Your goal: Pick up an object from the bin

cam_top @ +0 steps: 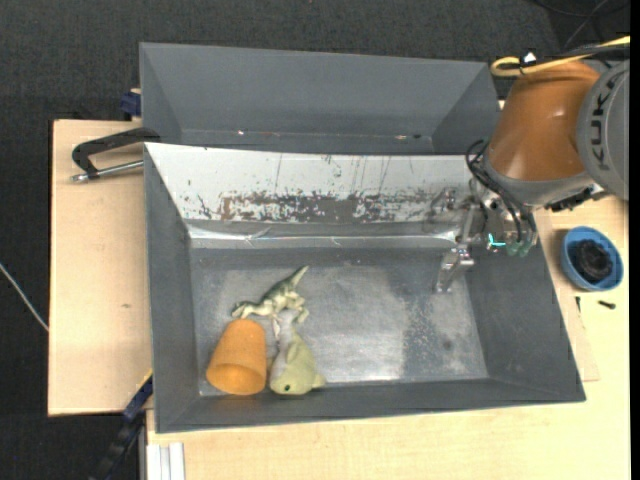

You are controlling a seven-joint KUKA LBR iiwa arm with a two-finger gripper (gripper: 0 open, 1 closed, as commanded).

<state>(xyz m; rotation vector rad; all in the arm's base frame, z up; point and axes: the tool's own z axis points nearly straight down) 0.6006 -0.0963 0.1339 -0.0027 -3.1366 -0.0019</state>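
Bin (430, 348) floor: cup (238, 358) in front-left corner. Gripper (452, 266) near back-right corner, grip state indeterminate. Risk: descending here, it grasps nothing.

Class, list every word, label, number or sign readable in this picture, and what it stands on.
"KU": large letters on the grey casing of the robot arm, upper right; the rest is cut off.
No writing is visible on the orange cup, the toy lizard or the yellow-green pear.

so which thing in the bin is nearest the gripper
The pale toy animal; the orange cup and yellow-green lump lie further from the gripper.
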